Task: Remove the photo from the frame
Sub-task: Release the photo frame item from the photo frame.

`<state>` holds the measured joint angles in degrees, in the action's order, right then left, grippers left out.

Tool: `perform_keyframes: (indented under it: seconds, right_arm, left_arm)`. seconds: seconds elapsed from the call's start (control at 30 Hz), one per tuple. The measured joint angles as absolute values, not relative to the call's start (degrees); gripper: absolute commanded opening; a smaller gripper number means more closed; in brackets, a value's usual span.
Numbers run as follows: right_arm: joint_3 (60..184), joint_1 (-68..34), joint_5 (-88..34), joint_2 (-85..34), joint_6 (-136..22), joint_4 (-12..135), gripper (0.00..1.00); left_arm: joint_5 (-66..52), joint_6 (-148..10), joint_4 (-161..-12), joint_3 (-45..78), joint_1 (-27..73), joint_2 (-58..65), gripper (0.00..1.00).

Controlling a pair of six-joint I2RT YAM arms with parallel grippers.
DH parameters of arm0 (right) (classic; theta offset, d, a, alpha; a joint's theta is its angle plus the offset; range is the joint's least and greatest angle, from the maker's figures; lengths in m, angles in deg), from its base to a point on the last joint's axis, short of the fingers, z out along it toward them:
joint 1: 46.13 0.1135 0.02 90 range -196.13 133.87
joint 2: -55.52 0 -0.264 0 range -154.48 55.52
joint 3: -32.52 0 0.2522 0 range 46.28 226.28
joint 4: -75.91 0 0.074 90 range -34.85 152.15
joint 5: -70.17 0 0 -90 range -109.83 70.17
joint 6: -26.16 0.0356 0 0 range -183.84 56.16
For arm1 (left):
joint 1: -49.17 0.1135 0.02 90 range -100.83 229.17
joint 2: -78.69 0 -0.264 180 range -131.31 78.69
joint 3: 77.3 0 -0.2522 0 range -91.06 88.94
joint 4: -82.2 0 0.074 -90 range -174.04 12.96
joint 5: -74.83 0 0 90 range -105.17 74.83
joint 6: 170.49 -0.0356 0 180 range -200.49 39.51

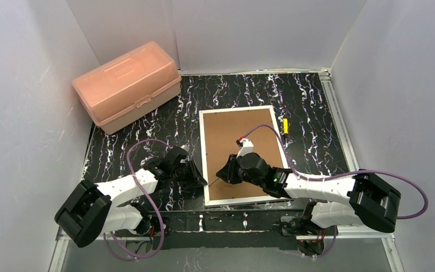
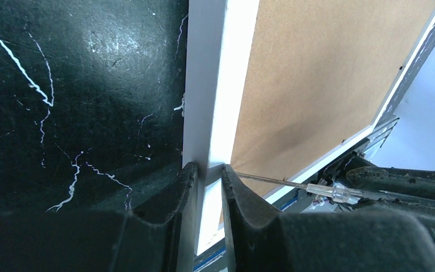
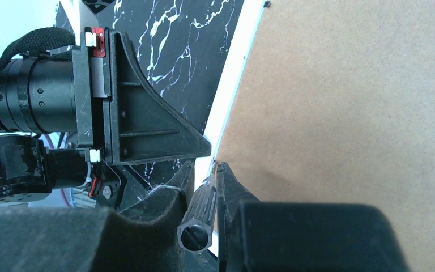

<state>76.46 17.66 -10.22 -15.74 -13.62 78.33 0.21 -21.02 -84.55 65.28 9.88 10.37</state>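
Black marbled surface (image 1: 317,113) fills a white-walled booth, with a pink box (image 1: 127,85) lying shut at the far left corner, well apart from the work.

Nearer, the left hand (image 2: 208,167) is narrowed onto the frame (image 1: 212,147). It pinches the white left rim close to the near corner, one finger on the outer side and one on the inner. That grip looks meant to pin the frame so it cannot slide while it is being pried.

The frame lies face down at the middle of the surface, its brown back (image 1: 238,136) up inside a thin white border. The photo does not show; it is presumably under that back, inside the frame.

Just right of the pinched rim, the right hand (image 3: 205,170) is closed around a screwdriver (image 3: 197,218) with a clear fluted handle. Its thin shaft slants toward the seam where back meets rim, right beside the left hand. I judge this is to lever the back or a tab loose. Whether the tip touches, I cannot tell.

A small yellow item (image 1: 285,125) lies just beyond the frame's right edge.
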Motion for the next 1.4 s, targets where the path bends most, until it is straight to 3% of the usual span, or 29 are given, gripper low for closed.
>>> perform_keyframes:
  seconds: [0.77,1.4]
  right_arm:
    - [89.29,29.17,7.2,-21.47,-19.78,64.25,0.01]
    - [98.75,36.56,19.07,-29.25,-24.81,57.33,0.01]
  left_arm:
    - [-1.76,-20.0,-83.61,64.34,8.05,9.93,0.0]
    - [-2.31,-19.84,-83.28,64.12,7.74,10.07,0.0]
